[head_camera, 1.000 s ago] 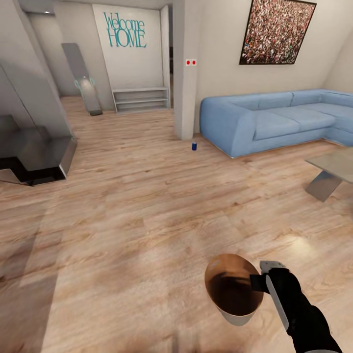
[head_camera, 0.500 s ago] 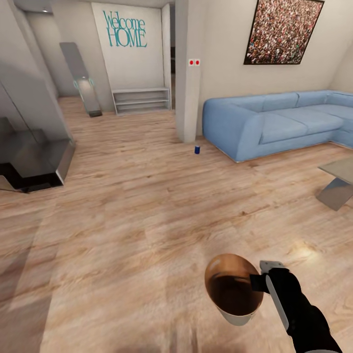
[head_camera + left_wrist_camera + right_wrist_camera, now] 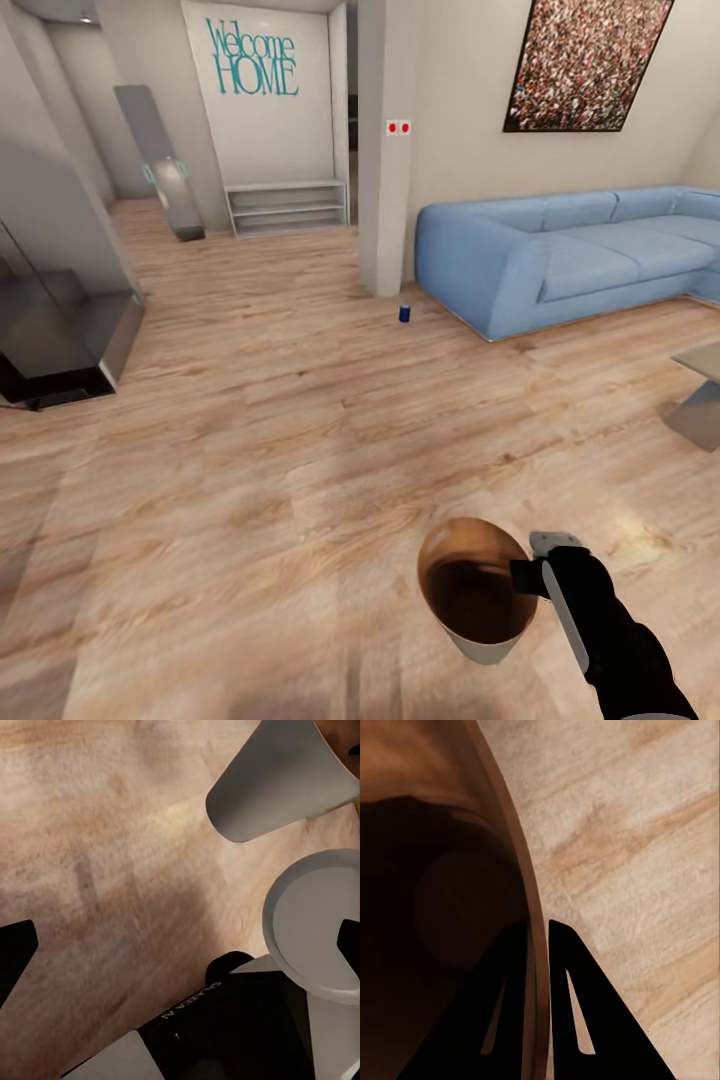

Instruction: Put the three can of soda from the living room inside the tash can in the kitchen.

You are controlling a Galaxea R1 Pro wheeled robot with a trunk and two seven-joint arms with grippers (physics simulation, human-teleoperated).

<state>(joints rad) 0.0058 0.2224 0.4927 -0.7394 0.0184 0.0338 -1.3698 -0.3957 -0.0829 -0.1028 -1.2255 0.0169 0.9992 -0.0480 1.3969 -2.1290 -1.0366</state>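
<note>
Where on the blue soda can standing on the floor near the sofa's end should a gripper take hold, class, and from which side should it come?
Grip the can of soda around the middle of its round side wall, probably coming in level from the open floor side. It stands upright, with a pillar behind it and the sofa beside it, so those sides look more cramped.

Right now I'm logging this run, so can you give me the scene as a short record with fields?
room: living room, wood floor
bin: wastebasket carried by its rim, nothing visible inside
right gripper: shut on the rim, one finger inside, one outside
left gripper: open, holding nothing
can: blue can upright on the floor near the sofa and pillar
</note>
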